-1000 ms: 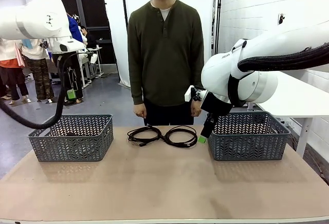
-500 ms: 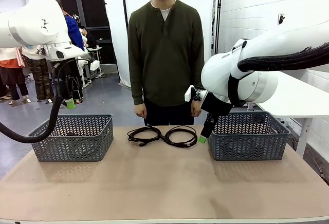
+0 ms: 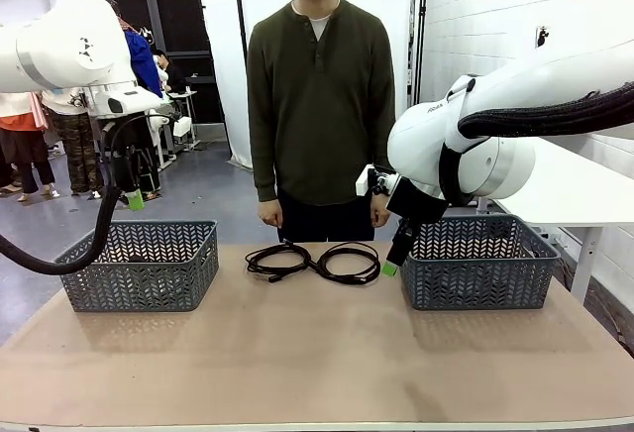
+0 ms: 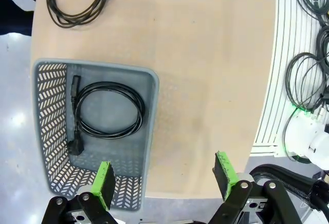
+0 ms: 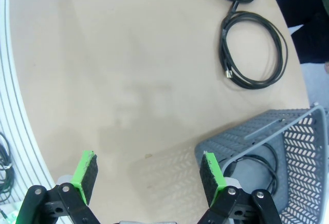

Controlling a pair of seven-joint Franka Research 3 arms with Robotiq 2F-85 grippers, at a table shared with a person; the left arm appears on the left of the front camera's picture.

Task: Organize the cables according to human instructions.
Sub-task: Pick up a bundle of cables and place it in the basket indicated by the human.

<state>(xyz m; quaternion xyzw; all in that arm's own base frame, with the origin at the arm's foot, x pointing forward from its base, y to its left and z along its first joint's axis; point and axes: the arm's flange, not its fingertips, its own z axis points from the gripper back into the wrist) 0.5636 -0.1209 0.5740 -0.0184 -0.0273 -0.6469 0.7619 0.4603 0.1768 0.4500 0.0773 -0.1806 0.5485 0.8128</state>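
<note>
Two coiled black cables lie side by side at the far middle of the table, the left cable and the right cable, in front of the human, whose hands hang down. My left gripper is open high above the left basket, which holds a coiled cable. In the front view the left gripper hangs above that basket. My right gripper is open and empty above the right basket's corner, near a table cable. A cable lies in that basket.
The grey left basket and grey right basket flank the cables. The near half of the tan table is bare. Loose cords lie off the table by the robot base. People stand in the background at left.
The left arm has swung slightly left, and its gripper has dropped a little. The right arm, the cables and the person have not moved.
</note>
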